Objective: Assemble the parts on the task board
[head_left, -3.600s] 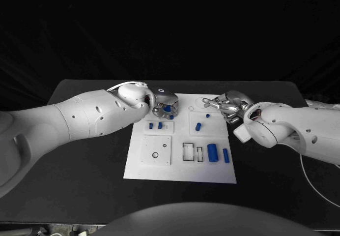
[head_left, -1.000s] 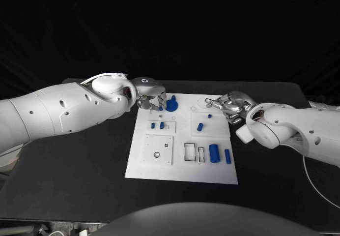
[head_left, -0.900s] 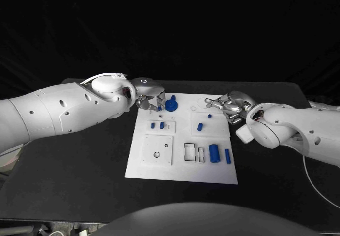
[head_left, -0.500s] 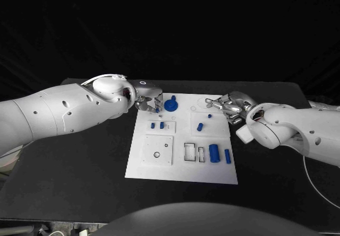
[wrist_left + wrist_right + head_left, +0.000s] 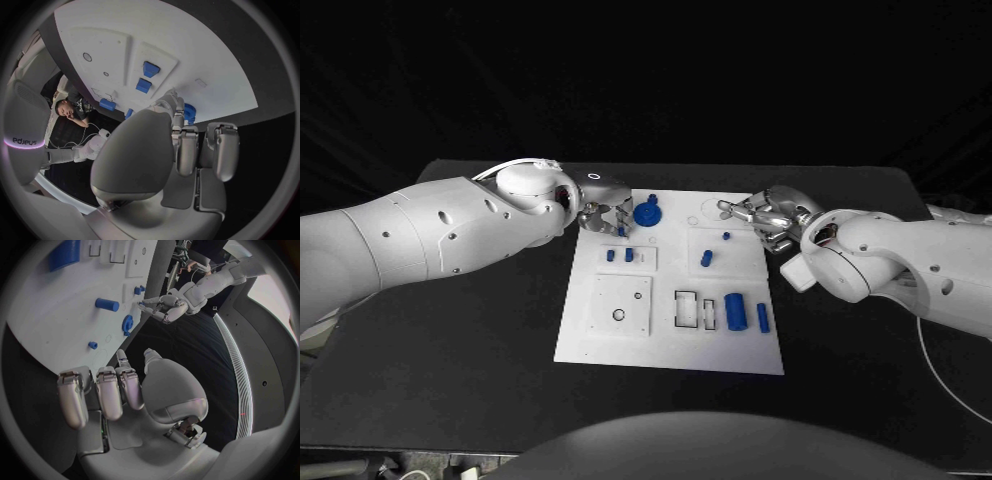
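While the left hand [image 5: 607, 214] hovers with a small blue part, fingers nearly closed, just beside the blue gear [image 5: 646, 212] at the far edge of the task board [image 5: 626, 335], we judge the next part must be placed. The right hand [image 5: 764, 218] waits empty, fingers drawn together, at the board's far right corner. We should approach squarely — seat each part without tilting it.

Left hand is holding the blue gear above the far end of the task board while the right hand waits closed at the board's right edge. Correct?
Not quite. The left hand holds a small blue part, not the gear: the head view shows the blue gear standing on the task board beside its fingers. The right hand is closed at the right edge.
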Robot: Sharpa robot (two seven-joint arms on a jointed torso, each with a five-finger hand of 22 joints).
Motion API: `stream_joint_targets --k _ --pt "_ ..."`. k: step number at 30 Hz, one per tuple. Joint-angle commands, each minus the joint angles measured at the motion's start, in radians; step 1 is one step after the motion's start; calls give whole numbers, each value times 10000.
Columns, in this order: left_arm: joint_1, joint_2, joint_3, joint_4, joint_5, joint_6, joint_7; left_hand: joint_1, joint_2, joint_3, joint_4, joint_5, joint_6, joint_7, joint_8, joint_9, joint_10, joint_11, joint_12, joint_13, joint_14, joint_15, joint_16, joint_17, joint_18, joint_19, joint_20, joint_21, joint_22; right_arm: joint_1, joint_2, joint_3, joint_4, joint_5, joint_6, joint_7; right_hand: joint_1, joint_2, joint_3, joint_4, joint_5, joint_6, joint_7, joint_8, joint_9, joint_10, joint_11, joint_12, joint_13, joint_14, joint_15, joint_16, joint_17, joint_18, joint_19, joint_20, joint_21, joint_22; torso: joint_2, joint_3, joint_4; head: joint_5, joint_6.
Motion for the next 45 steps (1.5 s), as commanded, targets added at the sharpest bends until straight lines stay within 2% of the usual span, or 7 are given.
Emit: stream_joint_targets --k 1,15,45 --pt "-10 66 6 -14 43 221 63 -28 46 64 9 34 -66 24 29 2 -82 17 -61 -12 1041 52 26 2635 -76 1052 -43 24 2628 -5 7 -3 22 -48 123 13 50 88 -76 7 18 -31 11 45 13 1048 75 28 2634 1042 79 41 2634 -140 1030 42 45 2635 0 1 1 -5 1" --pt "-15 113 6 -101 17 89 107 -19 44 77 4 35 -82 29 17 -3 -102 21 -60 -11 1041 56 26 2635 -76 1052 -43 24 2628 -4 2 -3 20 -48 118 13 50 88 -76 7 18 -31 11 45 13 1048 75 28 2634 1042 79 41 2634 -140 1030 42 45 2635 -5 7 1 -28 1" --pt "-78 358 6 -371 108 645 216 -15 40 96 6 34 -116 28 -8 -12 -143 25 -59 -11 1041 65 26 2635 -76 1052 -43 24 2628 -4 22 -3 8 -49 156 4 63 115 -112 -2 27 -15 7 69 21 1048 73 28 2634 1042 81 41 2634 -140 1030 44 45 2635 -3 1 -1 -40 1"
